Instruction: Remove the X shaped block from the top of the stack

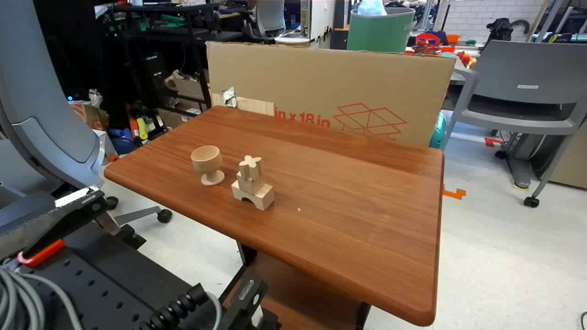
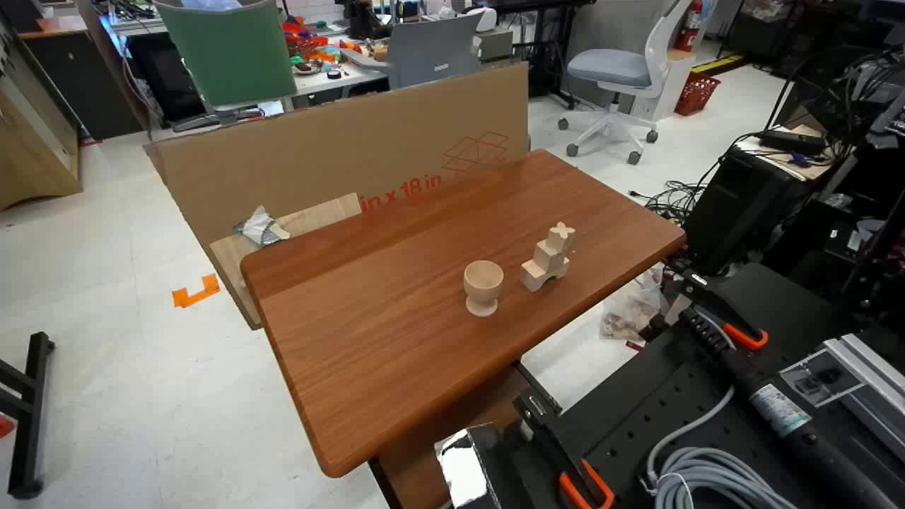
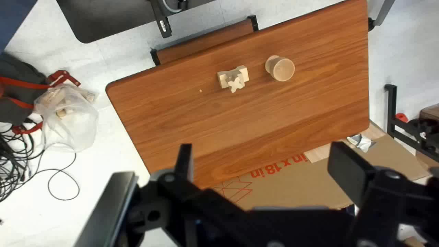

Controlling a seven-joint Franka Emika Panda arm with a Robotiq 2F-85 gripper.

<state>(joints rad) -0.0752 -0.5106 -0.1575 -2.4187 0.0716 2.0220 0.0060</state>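
The X shaped block [image 1: 250, 168] is pale wood and stands upright on top of the stack [image 1: 261, 198]. The stack has a small boxy block on an arched base block, on the brown table. Both exterior views show the X shaped block [image 2: 562, 237] and the stack [image 2: 535, 276]. In the wrist view the X shaped block [image 3: 235, 84] and the stack [image 3: 223, 79] lie above the middle of the picture, well away from the fingers. My gripper [image 3: 262, 151] is wide open and empty, high over the table's cardboard side. It is out of view in both exterior views.
A round wooden cup [image 1: 207, 160] stands beside the stack on the table [image 1: 348, 220]; it also shows in the wrist view [image 3: 283, 69]. A tall cardboard sheet [image 1: 321, 78] stands along one long table edge. A black perforated base [image 2: 636, 424] lies off the opposite edge.
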